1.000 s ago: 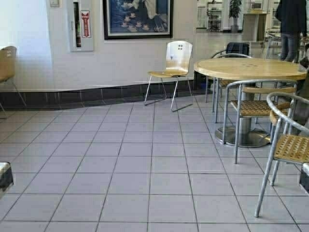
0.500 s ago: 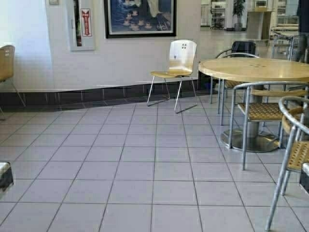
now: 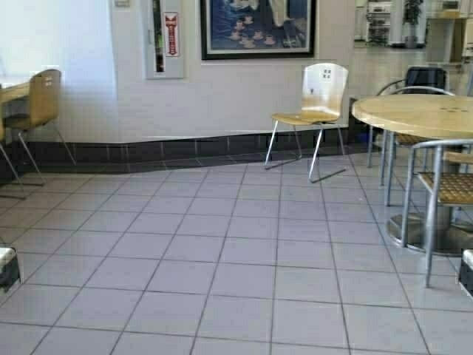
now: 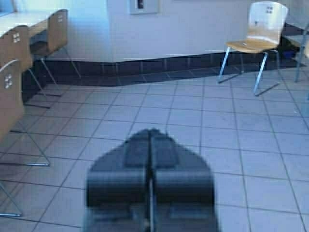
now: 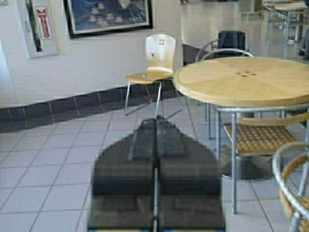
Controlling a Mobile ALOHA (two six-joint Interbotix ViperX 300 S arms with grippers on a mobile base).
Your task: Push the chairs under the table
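Note:
One tan plywood chair (image 3: pixel 310 92) stands alone by the far wall, facing left; it also shows in the left wrist view (image 4: pixel 263 31) and the right wrist view (image 5: pixel 155 57). Another tan chair (image 3: pixel 41 100) stands at the far left beside the pale table (image 3: pixel 11 89). The left wrist view shows three tan chairs (image 4: pixel 13 46) in a row along that table (image 4: pixel 21 19). My left gripper (image 4: pixel 150 131) and right gripper (image 5: pixel 155 120) are both shut and empty, held level, pointing forward, far from any chair.
A round wooden pedestal table (image 3: pixel 414 115) with grey tubular armchairs (image 3: pixel 443 185) stands at the right. A dark step (image 3: pixel 185 148) runs along the wall. Grey tiled floor (image 3: pixel 222 259) lies open between me and the chairs.
The robot has turned left: the whole scene has shifted right, the left chair shows more fully, the table edge has come into view, and the near armchair and the person have left it.

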